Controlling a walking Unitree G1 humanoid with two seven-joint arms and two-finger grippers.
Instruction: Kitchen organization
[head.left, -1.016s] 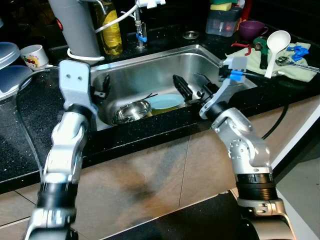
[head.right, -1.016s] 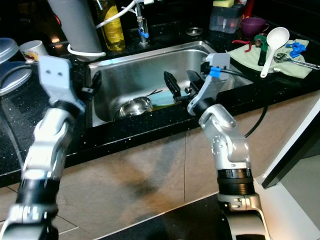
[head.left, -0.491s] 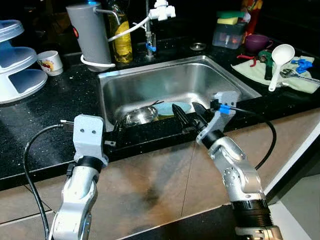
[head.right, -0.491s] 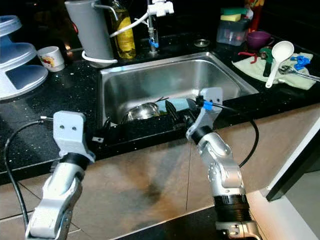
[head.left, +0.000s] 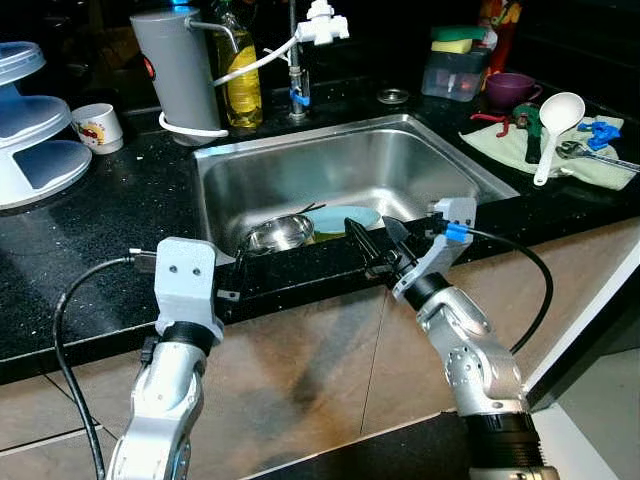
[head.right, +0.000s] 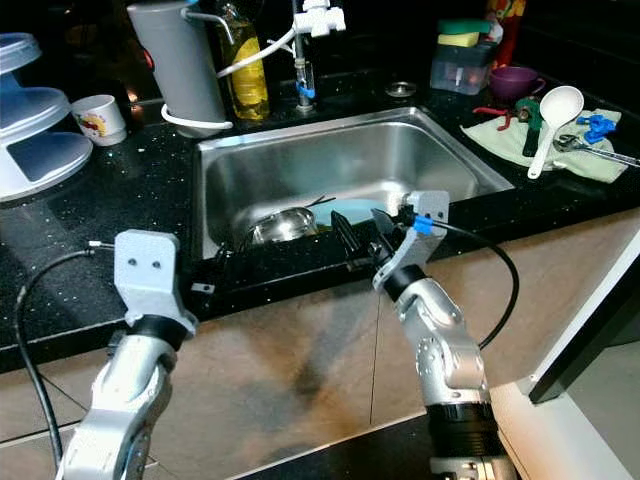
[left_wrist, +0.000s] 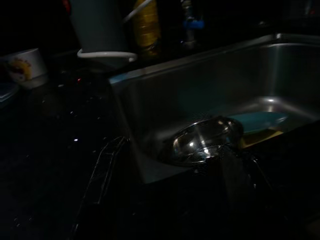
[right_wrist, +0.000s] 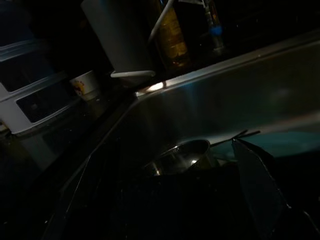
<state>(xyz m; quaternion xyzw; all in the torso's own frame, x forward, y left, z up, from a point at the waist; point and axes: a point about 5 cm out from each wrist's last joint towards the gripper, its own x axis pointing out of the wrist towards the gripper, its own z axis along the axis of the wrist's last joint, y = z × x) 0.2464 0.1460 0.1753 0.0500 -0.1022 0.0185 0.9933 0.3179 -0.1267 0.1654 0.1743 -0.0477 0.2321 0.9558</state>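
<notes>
Left eye view: steel sink set in black counter; steel bowl and teal plate lie at sink's near end, touching. Right gripper over sink's front rim, fingers spread, holding nothing. Left gripper at counter edge beside sink – fingers apart, empty. White ladle on cloth, far right.

A small steel bowl sits upright in the near part of the sink, beyond the left gripper and to the left of the right gripper. A pale blue plate lies flat just beside it, directly beyond the right gripper's spread fingers.
</notes>
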